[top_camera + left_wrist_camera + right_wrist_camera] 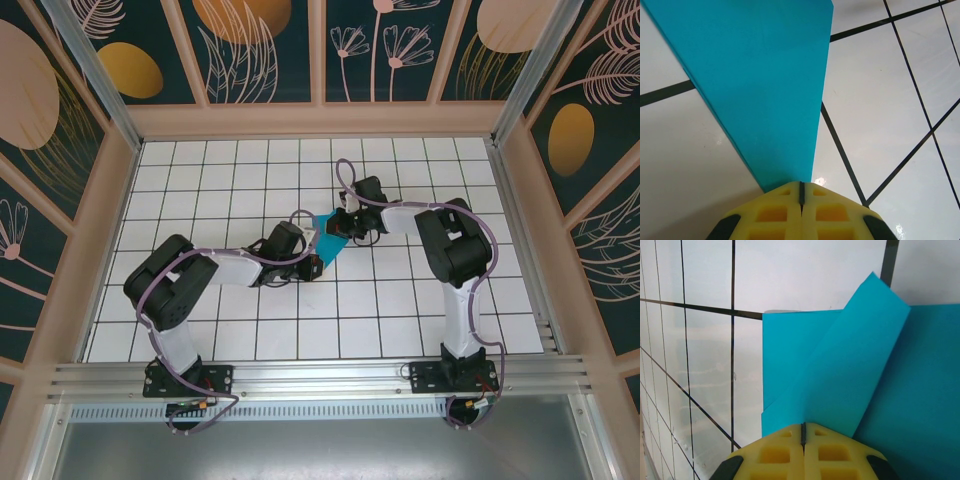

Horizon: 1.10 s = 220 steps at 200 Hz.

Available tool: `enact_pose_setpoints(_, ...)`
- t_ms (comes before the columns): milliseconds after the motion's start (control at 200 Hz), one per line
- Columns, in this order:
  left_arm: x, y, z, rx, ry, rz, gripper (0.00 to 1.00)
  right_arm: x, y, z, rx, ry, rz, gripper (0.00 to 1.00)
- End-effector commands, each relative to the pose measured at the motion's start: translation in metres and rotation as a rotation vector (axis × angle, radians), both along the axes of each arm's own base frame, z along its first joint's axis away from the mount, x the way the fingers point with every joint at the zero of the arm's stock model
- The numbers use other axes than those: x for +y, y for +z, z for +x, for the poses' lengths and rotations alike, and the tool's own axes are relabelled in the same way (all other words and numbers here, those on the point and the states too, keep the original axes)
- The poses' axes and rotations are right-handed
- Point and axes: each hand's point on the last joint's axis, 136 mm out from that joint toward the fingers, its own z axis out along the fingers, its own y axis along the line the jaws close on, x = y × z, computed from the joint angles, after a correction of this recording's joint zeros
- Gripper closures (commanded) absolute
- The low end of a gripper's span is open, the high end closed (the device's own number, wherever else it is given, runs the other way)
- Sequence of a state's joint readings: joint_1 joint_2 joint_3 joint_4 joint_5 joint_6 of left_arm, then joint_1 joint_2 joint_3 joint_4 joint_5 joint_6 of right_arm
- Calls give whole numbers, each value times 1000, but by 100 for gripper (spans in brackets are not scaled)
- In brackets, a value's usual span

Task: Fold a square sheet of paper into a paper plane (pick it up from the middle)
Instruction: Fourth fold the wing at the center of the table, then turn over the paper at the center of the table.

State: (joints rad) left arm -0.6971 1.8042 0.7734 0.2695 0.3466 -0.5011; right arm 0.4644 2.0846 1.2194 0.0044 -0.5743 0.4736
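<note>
The teal-blue sheet of paper (329, 240), folded into creased layers, sits mid-table between my two grippers. In the left wrist view the paper (765, 75) narrows to a point that runs into the tip of my left gripper (801, 186), whose jaws are pressed together on it. My left gripper (317, 262) is at the paper's near end. My right gripper (346, 228) is at its far right side. In the right wrist view a folded flap (850, 370) rises from the closed jaws of my right gripper (803, 427), over a flat layer of paper (785, 355).
The white gridded tabletop (400, 320) stretches all around the paper. Wooden-framed patterned walls (320, 118) enclose it at the back and both sides. A metal rail (320, 378) with both arm bases runs along the near edge.
</note>
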Motion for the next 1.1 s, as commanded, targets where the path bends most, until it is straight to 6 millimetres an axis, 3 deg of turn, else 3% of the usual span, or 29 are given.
enact_pose_setpoints(0, 29, -38, -54, 185, -72, 155, 100, -25, -54, -16, 116, -41, -133, 95)
enact_pose_setpoints(255, 33, -30, -56, 156, -95, 175, 100, -28, -50, -13, 109, -45, -135, 95)
enact_pose_setpoints(395, 34, -16, -39, 87, -52, 195, 100, -20, -34, -6, 87, -42, -101, 94)
enact_pose_setpoints(420, 31, 0, -30, 44, -31, 173, 100, -17, -28, -3, 78, -39, -87, 93)
enact_pose_setpoints(580, 30, 47, 13, -99, 156, 127, 85, -5, 27, 19, -7, -68, -21, 82)
enact_pose_setpoints(711, 41, 74, 38, -186, 318, 99, 67, -12, 60, 29, -55, -148, -19, 68)
enact_pose_setpoints(911, 63, 91, 63, -240, 487, 86, 30, -36, 56, 22, -7, -312, -70, 53)
enact_pose_setpoints(1096, 88, 90, 77, -243, 572, 97, 7, -32, 43, 14, 56, -339, -84, 50)
